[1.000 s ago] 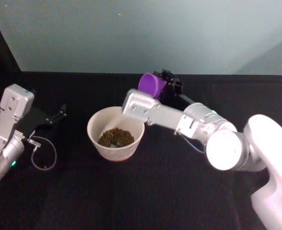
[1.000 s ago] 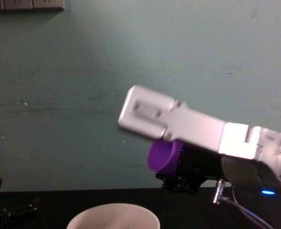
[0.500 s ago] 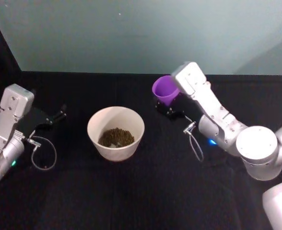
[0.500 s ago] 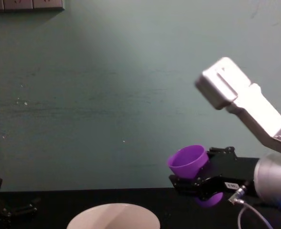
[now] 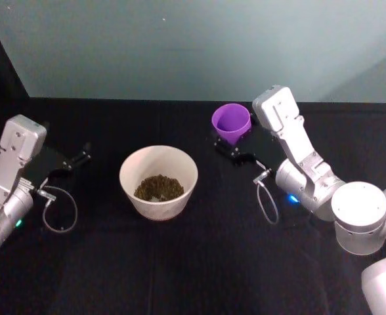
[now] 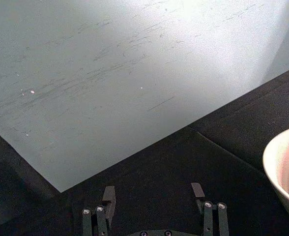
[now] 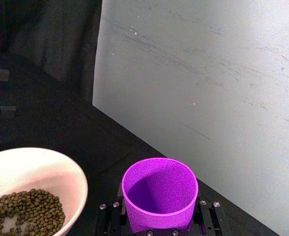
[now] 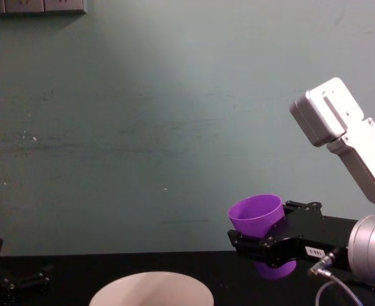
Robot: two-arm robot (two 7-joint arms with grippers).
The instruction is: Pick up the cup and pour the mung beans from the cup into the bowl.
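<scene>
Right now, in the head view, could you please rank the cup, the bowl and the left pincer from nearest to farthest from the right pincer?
1. The cup: upright, held in the right pincer itself.
2. The bowl: mid-table, to the cup's left, beans inside.
3. The left pincer: far left of the table, open, beyond the bowl.

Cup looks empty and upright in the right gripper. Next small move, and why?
Probably lower the cup straight to the table and release. It sits upright and empty in the right gripper, beside the bowl, and the mung beans already lie in the bowl. The left gripper is parked open at the left.
</scene>
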